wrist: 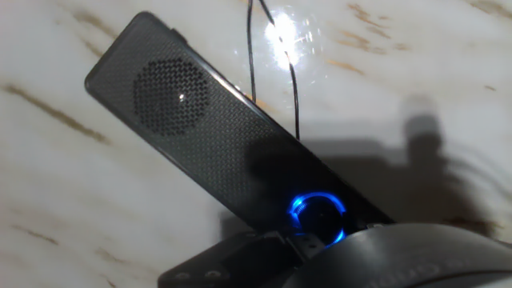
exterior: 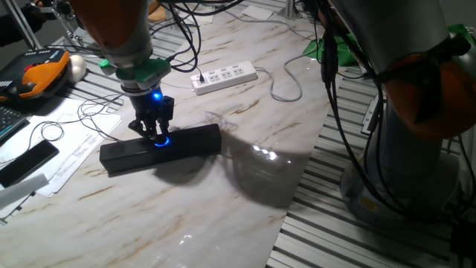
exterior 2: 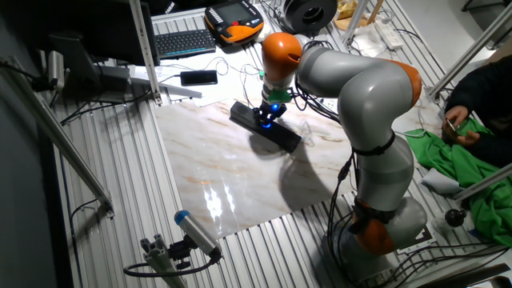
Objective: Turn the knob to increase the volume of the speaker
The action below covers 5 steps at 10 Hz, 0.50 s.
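The speaker (exterior: 186,143) is a long black bar lying across the marble tabletop, also seen in the other fixed view (exterior 2: 282,133) and, with its mesh grille, in the hand view (wrist: 208,136). At its middle the knob (wrist: 318,214) glows with a blue ring (exterior: 161,141). My gripper (exterior: 157,135) points straight down onto the knob, fingers drawn in close against it (exterior 2: 266,120). In the hand view the dark fingertips (wrist: 264,252) cover the ring's lower edge.
A white power strip (exterior: 224,77) lies behind the speaker, its cables trailing over the table. Papers, a black phone-like device (exterior: 28,162) and an orange-black pendant (exterior: 41,74) lie to the left. The marble slab ends at ribbed metal on the right.
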Motion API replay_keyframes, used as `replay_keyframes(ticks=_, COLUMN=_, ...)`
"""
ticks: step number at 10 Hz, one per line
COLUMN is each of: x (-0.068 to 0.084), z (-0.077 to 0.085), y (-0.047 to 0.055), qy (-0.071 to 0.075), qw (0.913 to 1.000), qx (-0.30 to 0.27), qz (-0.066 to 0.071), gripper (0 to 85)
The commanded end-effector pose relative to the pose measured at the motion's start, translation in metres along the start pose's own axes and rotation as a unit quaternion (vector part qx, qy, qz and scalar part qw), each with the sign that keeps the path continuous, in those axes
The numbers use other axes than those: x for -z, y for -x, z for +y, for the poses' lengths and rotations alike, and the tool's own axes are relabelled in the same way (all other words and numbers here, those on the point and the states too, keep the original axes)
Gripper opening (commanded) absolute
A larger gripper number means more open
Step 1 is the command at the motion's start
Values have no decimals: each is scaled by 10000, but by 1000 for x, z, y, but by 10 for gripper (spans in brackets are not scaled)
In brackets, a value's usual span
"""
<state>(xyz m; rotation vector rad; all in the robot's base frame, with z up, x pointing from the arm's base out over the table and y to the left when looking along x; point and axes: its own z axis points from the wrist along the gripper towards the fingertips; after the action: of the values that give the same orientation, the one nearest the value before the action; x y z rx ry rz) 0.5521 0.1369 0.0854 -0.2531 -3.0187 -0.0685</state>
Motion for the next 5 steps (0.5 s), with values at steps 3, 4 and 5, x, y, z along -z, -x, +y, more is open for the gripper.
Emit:
replay_keyframes(ticks=3, x=1, z=0, y=0, qy=4, qw=9993, qx=-365, qz=-8, gripper=170)
replay_keyframes(ticks=4, x=1, z=0, y=0, qy=4, qw=9983, qx=-579, qz=-8, gripper=170)
replay_keyframes(ticks=5, x=2, z=0, y=-1, qy=4, qw=9973, qx=-740, qz=-8, gripper=170)
